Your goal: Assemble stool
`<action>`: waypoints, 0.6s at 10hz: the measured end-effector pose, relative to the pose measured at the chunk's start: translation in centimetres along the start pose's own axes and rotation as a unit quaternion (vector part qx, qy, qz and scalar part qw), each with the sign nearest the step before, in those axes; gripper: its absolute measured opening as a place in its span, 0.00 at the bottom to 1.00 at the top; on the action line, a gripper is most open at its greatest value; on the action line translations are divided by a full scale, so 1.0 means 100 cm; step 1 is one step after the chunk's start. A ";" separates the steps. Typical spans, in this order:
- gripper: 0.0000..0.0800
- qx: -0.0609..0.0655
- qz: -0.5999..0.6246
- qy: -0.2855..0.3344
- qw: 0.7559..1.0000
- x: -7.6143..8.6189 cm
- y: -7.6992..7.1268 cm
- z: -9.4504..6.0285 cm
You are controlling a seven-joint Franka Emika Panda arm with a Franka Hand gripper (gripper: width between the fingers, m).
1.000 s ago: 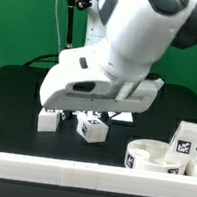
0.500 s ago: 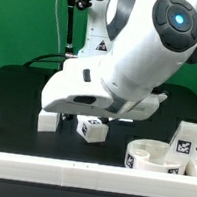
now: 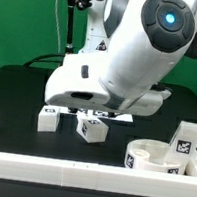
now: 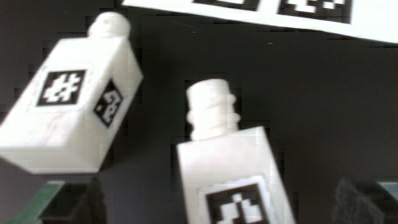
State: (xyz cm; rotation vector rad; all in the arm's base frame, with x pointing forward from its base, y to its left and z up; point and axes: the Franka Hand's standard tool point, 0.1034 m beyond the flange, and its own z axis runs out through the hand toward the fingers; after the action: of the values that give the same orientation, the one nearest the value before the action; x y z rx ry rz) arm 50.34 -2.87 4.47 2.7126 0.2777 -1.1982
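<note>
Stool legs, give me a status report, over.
Gripper open, empty, over one lying leg. Second leg beside it, not touching. Seat disc at exterior view's right. Nothing blocking the grasp.

We see a white arm (image 3: 132, 61) of glossy rounded shells, one joint cap carrying a round blue light (image 3: 170, 15), with dark slots in the wrist housing (image 3: 78, 84).

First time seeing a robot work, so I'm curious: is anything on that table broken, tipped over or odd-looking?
Nothing looks broken or spilled. One stool leg and a second leg lie flat on the black table, skewed to each other: loose parts not yet fitted. The round disc sits level, a third leg standing up in it.
</note>
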 end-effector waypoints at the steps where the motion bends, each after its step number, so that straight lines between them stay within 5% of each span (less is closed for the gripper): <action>1: 0.81 0.000 0.000 0.000 1.000 0.000 0.000 0.000; 3: 0.81 0.001 0.000 0.000 1.000 0.000 0.000 0.001; 5: 0.81 0.034 -0.014 0.004 0.999 0.001 -0.010 0.001; 6: 0.81 0.040 -0.018 0.008 0.999 0.002 -0.017 -0.001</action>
State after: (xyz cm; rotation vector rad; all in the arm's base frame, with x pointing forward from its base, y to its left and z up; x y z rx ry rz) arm 50.17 -1.18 4.30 2.7978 0.2867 -1.2231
